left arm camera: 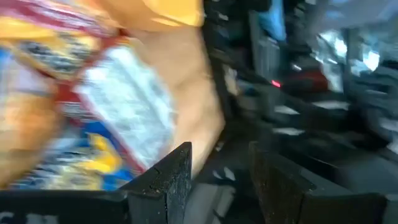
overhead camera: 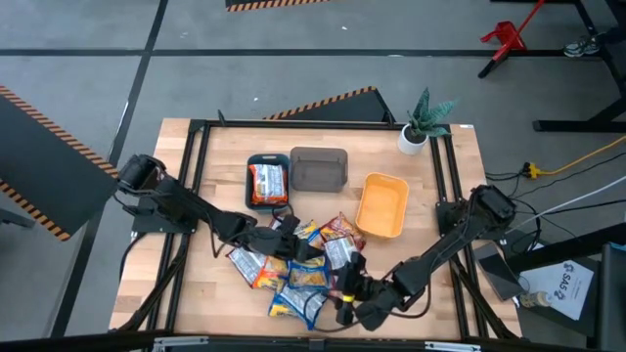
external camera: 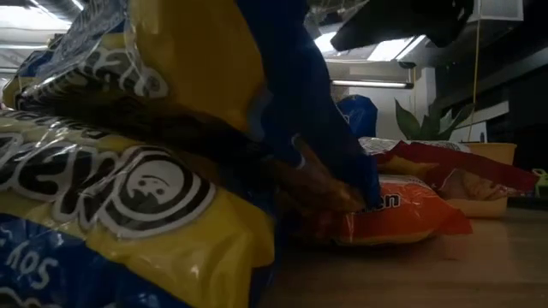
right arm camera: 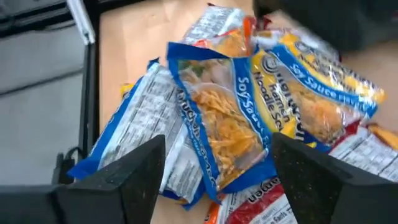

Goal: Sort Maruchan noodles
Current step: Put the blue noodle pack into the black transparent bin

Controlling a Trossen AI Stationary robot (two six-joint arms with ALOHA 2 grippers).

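I had the right gripper (right arm camera: 214, 171) hanging wide open and empty at the near edge of the Maruchan noodles (overhead camera: 298, 264), since that loose overlapping heap on the table (overhead camera: 220, 293) in front of the teal tray (overhead camera: 250, 166), grey tray (overhead camera: 319, 168) and orange tray (overhead camera: 382, 205) needed picking apart; one orange-red packet (overhead camera: 267, 183) already lay in the teal tray. The left gripper (overhead camera: 279, 233) was moving above the middle of the heap, fingers parted with nothing between them. The packets were flat and crinkly: yellow-and-blue, orange-red, silvery-white.
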